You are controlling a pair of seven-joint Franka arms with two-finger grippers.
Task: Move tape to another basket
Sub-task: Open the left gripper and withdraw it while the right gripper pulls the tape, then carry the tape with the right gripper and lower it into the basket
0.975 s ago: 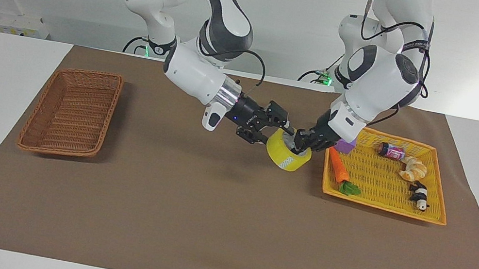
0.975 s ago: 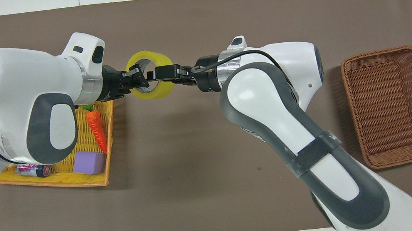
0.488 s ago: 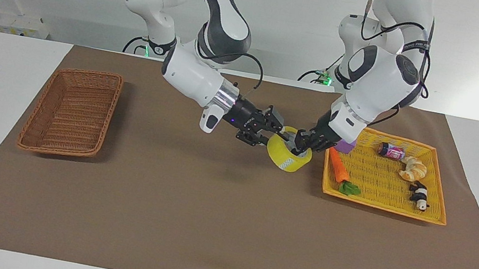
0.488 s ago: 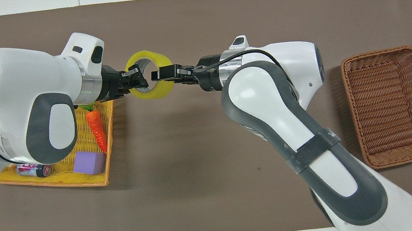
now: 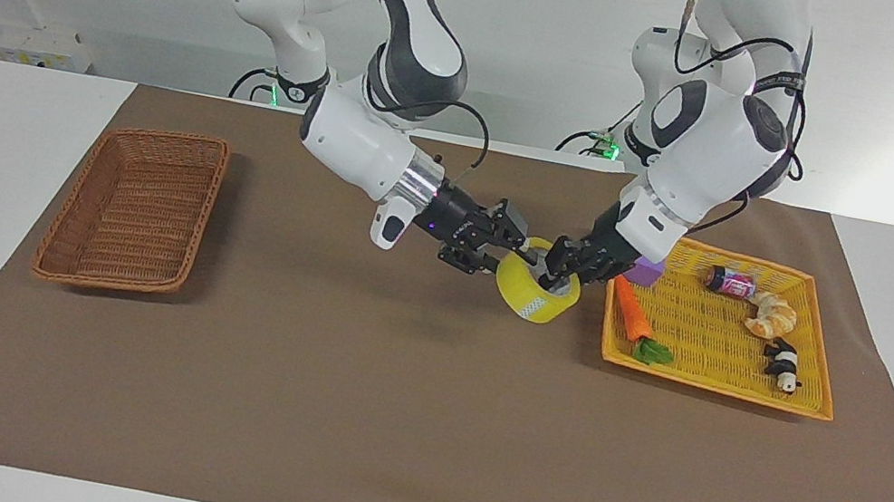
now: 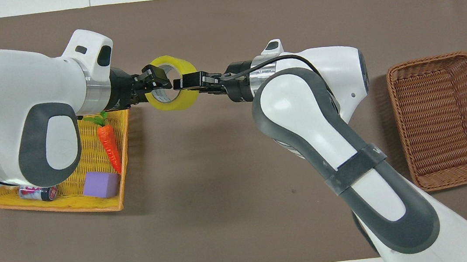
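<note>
Hanging over the counter beside the yellow tray (image 5: pixel 819 330), the tape (image 5: pixel 536 294) isn't showing whether either gripper's jaws are actually clamped on its rim. The overhead view is hiding its height.

Overhead: left arm's big white link covers most of the yellow tray (image 6: pixel 116 204), w/ only carrot (image 6: pixel 108 141), purple cube (image 6: pixel 101 184) and can end showing. Tape (image 5: pixel 536 293): can't tell if either jaw pair actually clamps its wall.

1 tape (image 5: pixel 535 296), 1 basket (image 5: pixel 133 207), 1 tray (image 5: pixel 713 385), 2 arms.
</note>
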